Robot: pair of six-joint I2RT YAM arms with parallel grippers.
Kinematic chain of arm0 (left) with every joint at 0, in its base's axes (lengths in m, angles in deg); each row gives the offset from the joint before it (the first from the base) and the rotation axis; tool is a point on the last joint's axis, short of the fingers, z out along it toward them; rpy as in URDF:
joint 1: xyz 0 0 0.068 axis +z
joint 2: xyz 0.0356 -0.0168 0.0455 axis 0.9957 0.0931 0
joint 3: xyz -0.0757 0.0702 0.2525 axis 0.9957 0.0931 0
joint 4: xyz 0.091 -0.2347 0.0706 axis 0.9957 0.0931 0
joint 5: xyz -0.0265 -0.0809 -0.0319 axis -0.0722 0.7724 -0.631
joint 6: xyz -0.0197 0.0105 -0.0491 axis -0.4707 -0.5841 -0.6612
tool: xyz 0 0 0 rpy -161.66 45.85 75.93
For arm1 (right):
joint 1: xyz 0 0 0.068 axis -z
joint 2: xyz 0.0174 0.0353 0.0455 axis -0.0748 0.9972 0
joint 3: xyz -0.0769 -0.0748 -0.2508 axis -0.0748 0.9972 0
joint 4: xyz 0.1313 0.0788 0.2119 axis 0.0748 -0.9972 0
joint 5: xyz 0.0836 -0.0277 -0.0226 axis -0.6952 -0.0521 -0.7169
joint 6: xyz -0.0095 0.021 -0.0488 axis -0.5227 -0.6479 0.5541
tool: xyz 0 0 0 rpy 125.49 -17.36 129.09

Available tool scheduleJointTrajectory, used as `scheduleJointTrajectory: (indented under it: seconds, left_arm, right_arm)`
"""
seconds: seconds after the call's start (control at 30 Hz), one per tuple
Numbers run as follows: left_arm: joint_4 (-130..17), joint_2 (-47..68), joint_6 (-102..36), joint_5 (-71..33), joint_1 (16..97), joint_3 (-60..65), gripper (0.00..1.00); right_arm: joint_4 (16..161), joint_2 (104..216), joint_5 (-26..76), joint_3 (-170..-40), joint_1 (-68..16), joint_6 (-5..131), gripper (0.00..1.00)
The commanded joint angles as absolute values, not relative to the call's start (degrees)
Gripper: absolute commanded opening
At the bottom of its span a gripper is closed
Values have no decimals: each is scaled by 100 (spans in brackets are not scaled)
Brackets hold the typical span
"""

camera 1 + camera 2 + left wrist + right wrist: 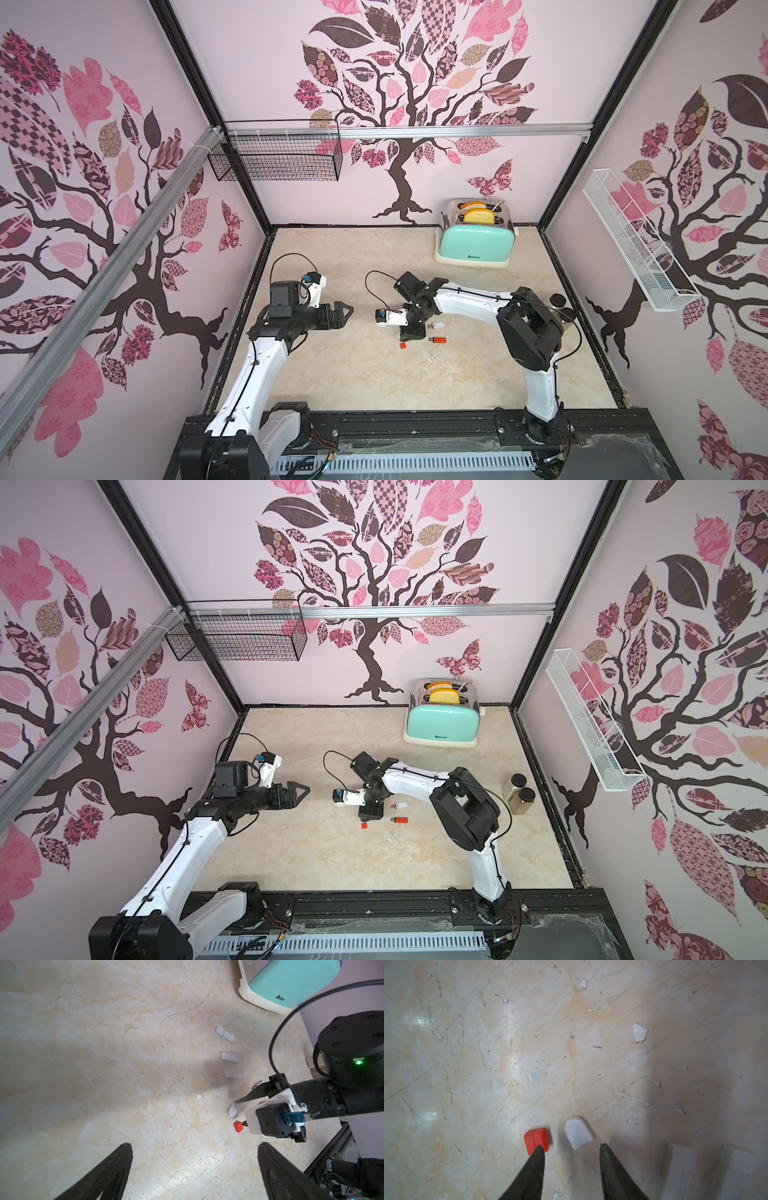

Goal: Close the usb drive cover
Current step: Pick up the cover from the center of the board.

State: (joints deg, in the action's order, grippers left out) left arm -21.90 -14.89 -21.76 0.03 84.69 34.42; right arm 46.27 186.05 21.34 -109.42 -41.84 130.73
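Note:
An uncapped red usb drive lies on the marble table with its red cover loose to its left. An uncapped white drive lies just behind it. Its rounded white cover lies beside the red cover. My right gripper points down over both covers, jaws partly open and empty. The white cover sits just beyond the gap, and one fingertip overlaps the red cover's edge. My left gripper hovers wide open and empty to the left, well apart from them.
A mint toaster with bread stands at the back. Two dark-lidded jars stand by the right wall. A capped white drive and two white blocks lie behind the right gripper. A black wire basket hangs on the back wall.

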Motion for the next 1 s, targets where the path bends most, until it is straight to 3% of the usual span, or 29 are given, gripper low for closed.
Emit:
scheduleJointTrajectory:
  seconds: [0.0,0.6,0.97]
  left_arm:
    - [-2265,-1483,-2130,108,8498,3461,98]
    - [-2267,-1579,-2130,80,8506,3511,98]
    - [-2218,-1619,-2121,-12,8501,3490,98]
  right_arm:
    - [4672,18615,2268,-11060,-4220,13147,46]
    - [4789,18840,2464,-11000,-4290,13116,45]
    - [4785,18790,2509,-10906,-4297,13038,32]
